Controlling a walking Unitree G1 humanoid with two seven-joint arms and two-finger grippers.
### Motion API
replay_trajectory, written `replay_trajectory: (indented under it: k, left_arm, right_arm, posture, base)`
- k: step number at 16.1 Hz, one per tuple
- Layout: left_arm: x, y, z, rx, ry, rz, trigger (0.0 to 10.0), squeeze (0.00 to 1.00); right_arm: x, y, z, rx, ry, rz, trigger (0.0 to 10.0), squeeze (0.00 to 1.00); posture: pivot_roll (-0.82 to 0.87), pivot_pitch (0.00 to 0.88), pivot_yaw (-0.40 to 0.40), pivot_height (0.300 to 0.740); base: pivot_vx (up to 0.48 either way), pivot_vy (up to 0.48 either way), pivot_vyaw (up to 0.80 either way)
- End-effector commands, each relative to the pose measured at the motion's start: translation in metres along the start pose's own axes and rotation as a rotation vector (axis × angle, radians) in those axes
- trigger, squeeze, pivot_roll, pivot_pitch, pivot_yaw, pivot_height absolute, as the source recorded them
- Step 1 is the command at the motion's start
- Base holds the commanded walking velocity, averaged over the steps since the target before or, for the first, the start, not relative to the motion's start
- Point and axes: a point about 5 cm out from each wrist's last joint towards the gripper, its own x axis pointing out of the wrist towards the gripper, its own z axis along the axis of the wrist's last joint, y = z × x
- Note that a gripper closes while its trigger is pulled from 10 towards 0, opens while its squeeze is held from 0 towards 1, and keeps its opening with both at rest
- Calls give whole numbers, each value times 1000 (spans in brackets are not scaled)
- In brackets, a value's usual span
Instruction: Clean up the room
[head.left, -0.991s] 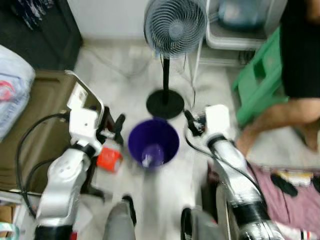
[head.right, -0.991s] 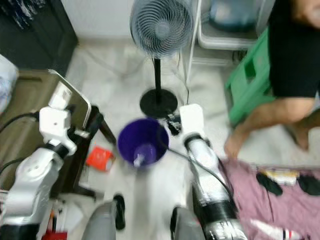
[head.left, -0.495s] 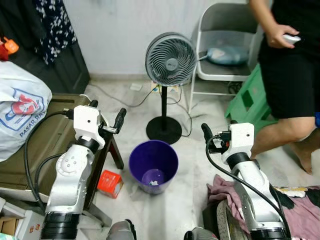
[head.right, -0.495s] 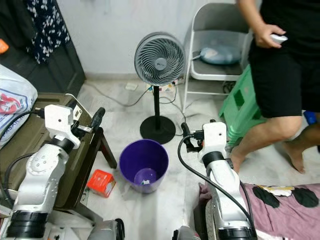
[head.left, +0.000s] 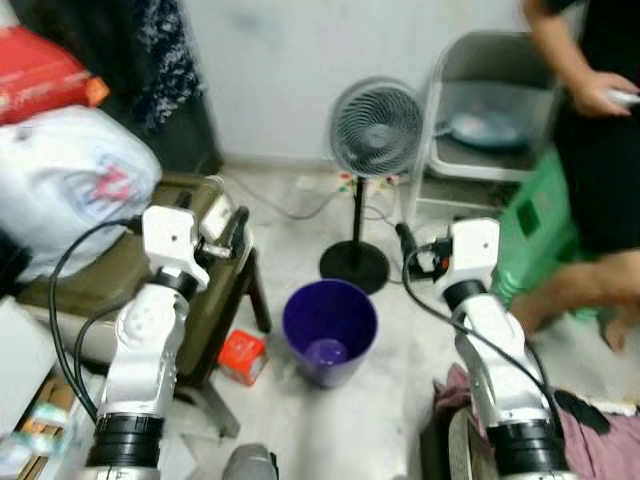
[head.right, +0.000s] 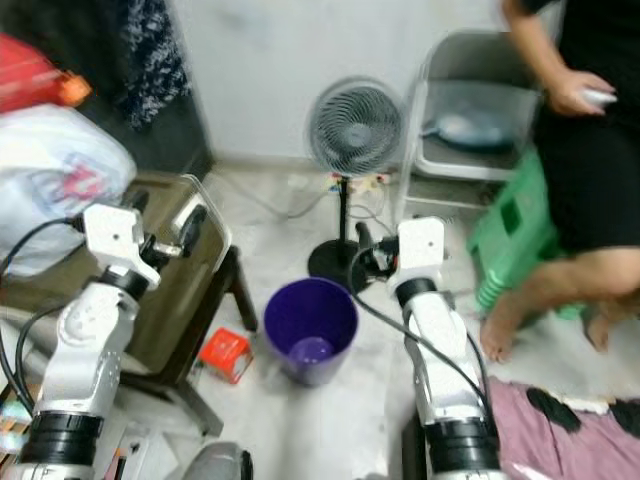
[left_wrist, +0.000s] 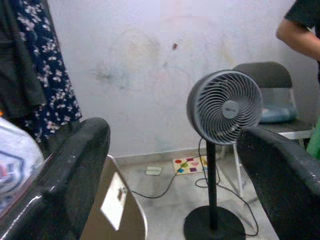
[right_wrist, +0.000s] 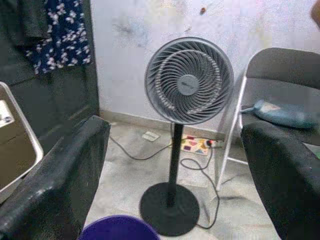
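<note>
A purple bin (head.left: 330, 330) stands on the pale floor (head.left: 300, 430), with a scrap of something pale lying at its bottom. Both grippers are raised over the floor, one to each side of the bin and above it, neither touching anything. The left gripper (left_wrist: 170, 175) hangs near the bin's left, close over the edge of a brown table (head.left: 215, 300); its jaws stand wide with nothing between them. The right gripper (right_wrist: 175, 170) hangs near the bin's right, its jaws likewise wide and empty. Just left of the bin, on the floor beside the table leg, lies a small red box (head.left: 242, 356). Behind the bin stands a fan (head.left: 377, 130) on a round black base, and a grey folding chair (head.left: 495, 100) sits beyond it, to the bin's right. A green stool (head.left: 535, 235) and a person (head.left: 600, 150) in black, holding a small white object, are farther right. A pink cloth (head.right: 560, 430) lies over something raised to the bin's right.
</note>
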Motion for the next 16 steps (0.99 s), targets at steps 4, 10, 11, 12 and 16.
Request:
replay_trajectory:
  k: [4, 10, 11, 12, 16]
  left_arm:
    - [2, -1, 3, 15, -21, -8, 10000, 0]
    - [-1, -7, -2, 14, -6, -2, 10000, 0]
    - [-1, -7, -5, 17, 8, 16, 10000, 0]
    - [-2, -8, -7, 15, 13, 21, 10000, 0]
    - [-1, -15, -16, -26, 32, 2, 10000, 0]
  right_arm:
    - [6, -1, 5, -13, -23, 1, 10000, 753]
    - [20, 11, 18, 61, -59, -2, 10000, 0]
    - [21, 16, 16, 76, -54, 9, 10000, 0]
    - [21, 18, 15, 87, -50, 16, 10000, 0]
    - [28, 23, 8, 113, -22, 34, 10000, 0]
  posture:
    - [-3, 0, 31, 740]
    - [-18, 0, 33, 740]
    - [-15, 0, 29, 740]
    - [-14, 0, 26, 740]
    - [-18, 0, 23, 740]
  base:
    - [146, 0, 0]
    - [0, 0, 0]
    - [0, 0, 0]
    - [0, 0, 0]
    - [0, 0, 0]
